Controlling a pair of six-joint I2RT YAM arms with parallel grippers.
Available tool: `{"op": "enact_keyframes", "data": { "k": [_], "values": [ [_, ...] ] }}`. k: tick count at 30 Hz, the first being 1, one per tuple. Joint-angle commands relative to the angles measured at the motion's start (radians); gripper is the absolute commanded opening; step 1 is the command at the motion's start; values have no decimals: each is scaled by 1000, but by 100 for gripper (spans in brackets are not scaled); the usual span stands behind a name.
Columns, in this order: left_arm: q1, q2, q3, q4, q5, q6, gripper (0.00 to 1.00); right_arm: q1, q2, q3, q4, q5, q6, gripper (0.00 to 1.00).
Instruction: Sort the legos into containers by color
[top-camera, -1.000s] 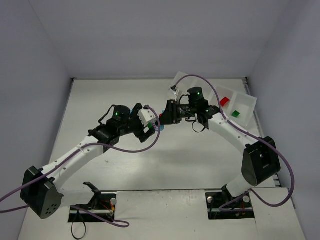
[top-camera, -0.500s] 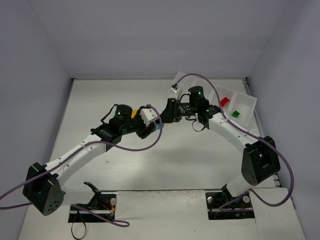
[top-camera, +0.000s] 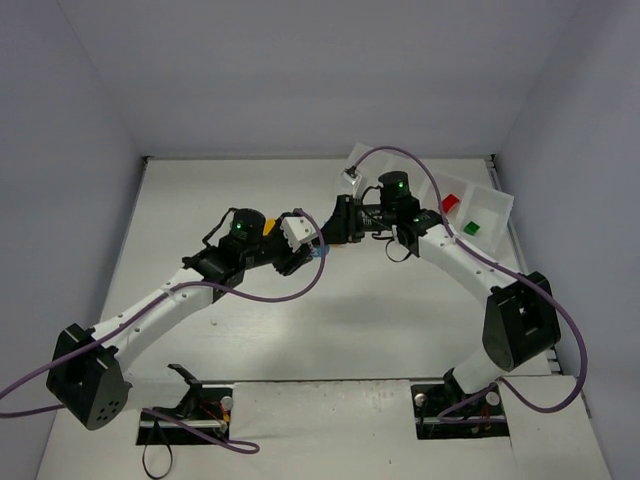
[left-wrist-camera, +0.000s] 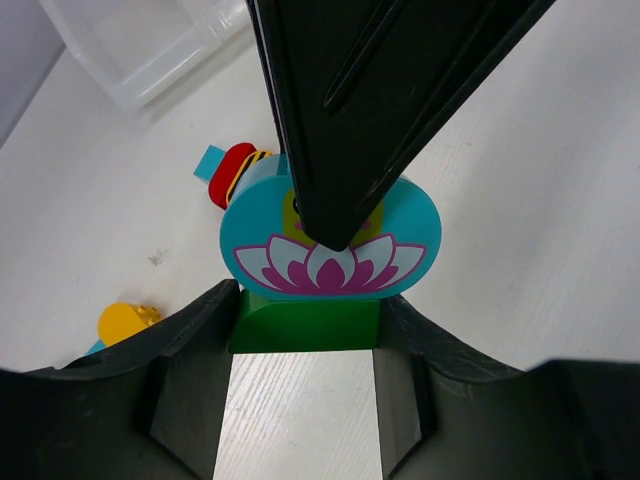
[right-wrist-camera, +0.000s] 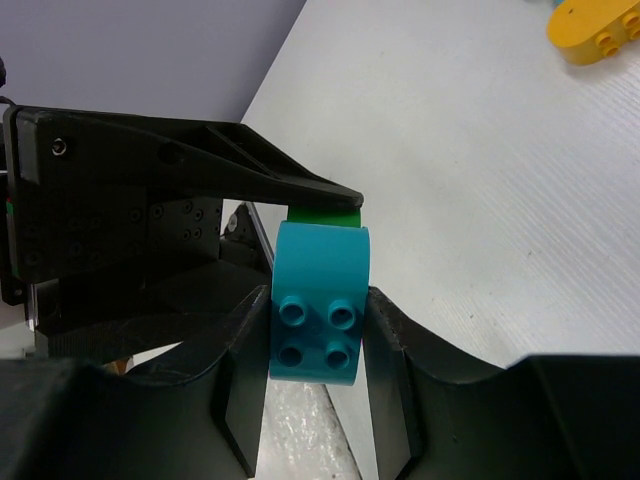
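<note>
**Left tool now closed on the green half of the stack**

Change: within the last second the left tool (left-wrist-camera: 308, 318) has gone from wide open to closed, and the left arm has edged in toward the right one. Its fingers now press on both sides of the green brick (right-wrist-camera: 322, 217). The right tool (right-wrist-camera: 315, 305) has not changed. It is closed on the teal brick (left-wrist-camera: 410, 230), the rounded piece with the lotus print.

Position: the two bricks are joined as one stack. The stack hangs between the two tools above the middle of the table (top-camera: 400, 320), just left of the tray (top-camera: 497, 203). I cannot tell whether it touches the table.

Meaning for the task: each tool now has one colour, so I judge the step in hand to be pulling the stack apart. Neither colour can be sorted until the bricks separate.

Tray state: one compartment holds a red brick (top-camera: 449, 203). The next one to the right holds a green brick (top-camera: 470, 228). The green half of the stack belongs with that brick. The teal brick needs a compartment of its own.

Still unsorted: a yellow brick (left-wrist-camera: 125, 322) and a red piece (left-wrist-camera: 232, 170) lie loose on the table near the left tool.

Caution: the left tool's hold on the green brick looks shallow. A crooked pull could let it slip out.
</note>
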Motion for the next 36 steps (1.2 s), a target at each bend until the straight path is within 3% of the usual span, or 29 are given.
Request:
{"op": "enact_keyframes", "data": {
  "k": [1,21,24,27,28,32,36],
  "values": [
    [3,-33,48,72,19,-15,0,-25,-18,20,65,-57,-9,0],
    [5,-79,-9,20,5,-20,0,-153,-64,-3,62,-33,-11,0],
    [5,-82,-7,23,-20,-35,0,-197,-45,23,14,88,-57,0],
    [5,-94,-9,26,-82,-84,0,-229,3,95,-70,332,-110,0],
    [3,-106,-9,27,-104,-102,0,-232,15,127,-89,486,-117,0],
    [3,-138,-15,17,-142,-190,0,-265,122,210,-107,788,-106,0],
    [2,-180,-44,14,-130,-213,0,-289,248,324,-124,946,-121,3]
  ]
}}
